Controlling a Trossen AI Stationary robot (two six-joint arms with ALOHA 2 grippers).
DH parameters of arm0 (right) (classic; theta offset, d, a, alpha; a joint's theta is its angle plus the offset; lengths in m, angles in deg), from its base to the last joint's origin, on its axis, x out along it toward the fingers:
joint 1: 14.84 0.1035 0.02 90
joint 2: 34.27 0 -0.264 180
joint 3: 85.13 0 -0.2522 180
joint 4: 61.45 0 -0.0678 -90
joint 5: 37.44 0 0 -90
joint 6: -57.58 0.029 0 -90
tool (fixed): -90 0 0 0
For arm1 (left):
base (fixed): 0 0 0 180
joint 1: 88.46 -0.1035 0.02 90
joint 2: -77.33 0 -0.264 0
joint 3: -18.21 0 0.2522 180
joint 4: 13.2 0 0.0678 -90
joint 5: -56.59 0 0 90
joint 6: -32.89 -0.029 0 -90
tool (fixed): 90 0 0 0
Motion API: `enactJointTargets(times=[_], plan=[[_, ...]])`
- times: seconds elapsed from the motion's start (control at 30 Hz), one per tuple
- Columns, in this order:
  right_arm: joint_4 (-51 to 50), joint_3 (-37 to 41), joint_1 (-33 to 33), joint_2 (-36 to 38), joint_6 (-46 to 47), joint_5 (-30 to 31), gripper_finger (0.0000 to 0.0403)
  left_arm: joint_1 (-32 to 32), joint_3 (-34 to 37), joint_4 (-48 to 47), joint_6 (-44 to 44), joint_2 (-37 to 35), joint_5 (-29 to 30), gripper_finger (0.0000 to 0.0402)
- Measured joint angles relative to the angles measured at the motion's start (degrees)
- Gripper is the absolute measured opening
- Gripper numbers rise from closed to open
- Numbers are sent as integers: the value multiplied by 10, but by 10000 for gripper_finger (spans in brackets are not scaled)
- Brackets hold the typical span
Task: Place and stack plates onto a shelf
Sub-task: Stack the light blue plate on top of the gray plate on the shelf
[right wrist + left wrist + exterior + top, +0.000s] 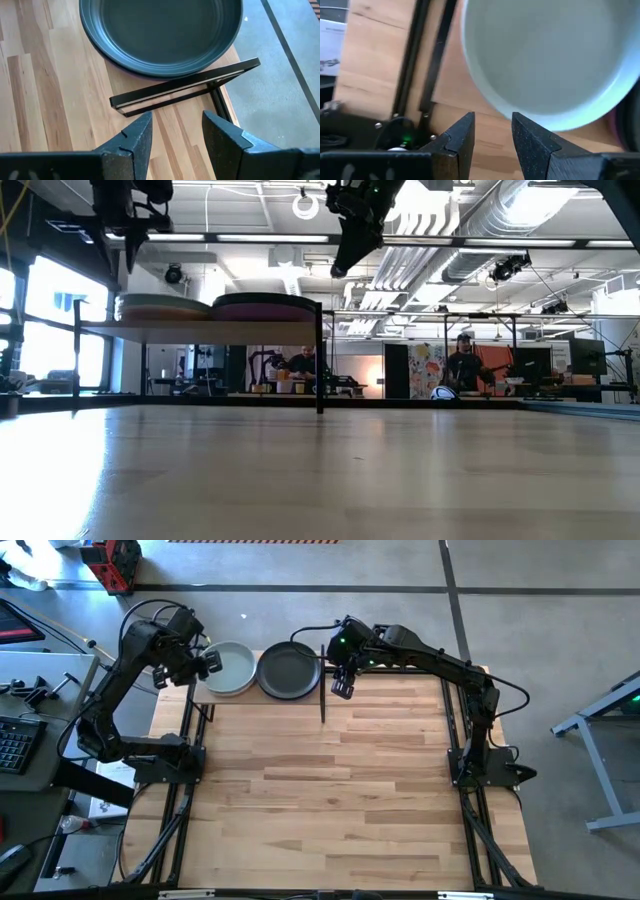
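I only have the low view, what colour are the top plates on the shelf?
Observer: From above, the left stack is topped by a pale sage green plate, the right stack by a dark grey one.
Operator: Is either hand holding a plate?
Observer: No. The left hand is open and empty above the green plate's rim.
Operator: And the right?
Observer: The right hand is open and empty too, beside the shelf edge.

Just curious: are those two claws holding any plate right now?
No. The left gripper and right gripper are both open and empty, the left above the stacked plates, the right beside the shelf edge.
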Motion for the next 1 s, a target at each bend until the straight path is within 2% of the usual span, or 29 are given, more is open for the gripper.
enactJointTargets(times=[0.3, 0.4, 0.57, 0.8, 1.0], plan=[[0, 0, 0, 0, 0, 0, 152, 0, 0, 15, 0, 0, 12, 118], [0, 0, 0, 0, 0, 0, 152, 0, 0, 69, 0, 1, 28, 118], [0, 0, 0, 0, 0, 0, 152, 0, 0, 129, -10, 17, 22, 117], [0, 0, 0, 0, 0, 0, 152, 0, 0, 120, -16, 66, 35, 117], [-3, 0, 0, 0, 4, 0, 152, 11, 0, 115, 7, 76, 54, 117]])
